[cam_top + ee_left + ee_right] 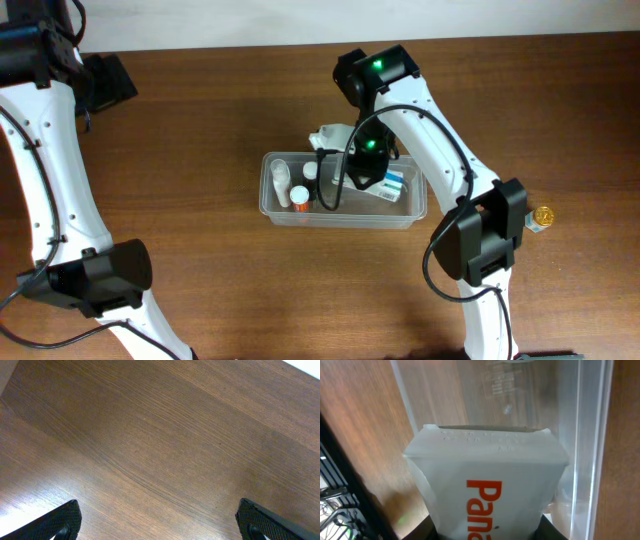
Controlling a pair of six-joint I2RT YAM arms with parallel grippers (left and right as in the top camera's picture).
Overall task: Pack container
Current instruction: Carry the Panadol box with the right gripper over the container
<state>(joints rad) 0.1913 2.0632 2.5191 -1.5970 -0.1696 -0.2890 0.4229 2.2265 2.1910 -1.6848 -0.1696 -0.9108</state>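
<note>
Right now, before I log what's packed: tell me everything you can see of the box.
The box is white cardboard with orange lettering, "Pana" showing before the frame cuts it, and raised dots along its far edge. It looks closed. The right gripper holds it, jaws shut on its sides, above the clear container. It is not resting on the floor.

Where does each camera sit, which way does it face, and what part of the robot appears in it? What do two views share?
Overhead: above the table, looking down; both arms show, one reaching over the container.
Left wrist: on the left arm, facing bare wood; the open left gripper shows at the bottom corners.
Right wrist: on the right arm, facing down into the container; the right gripper holds a white box.
Shared: overhead and right wrist both show the container.
</note>
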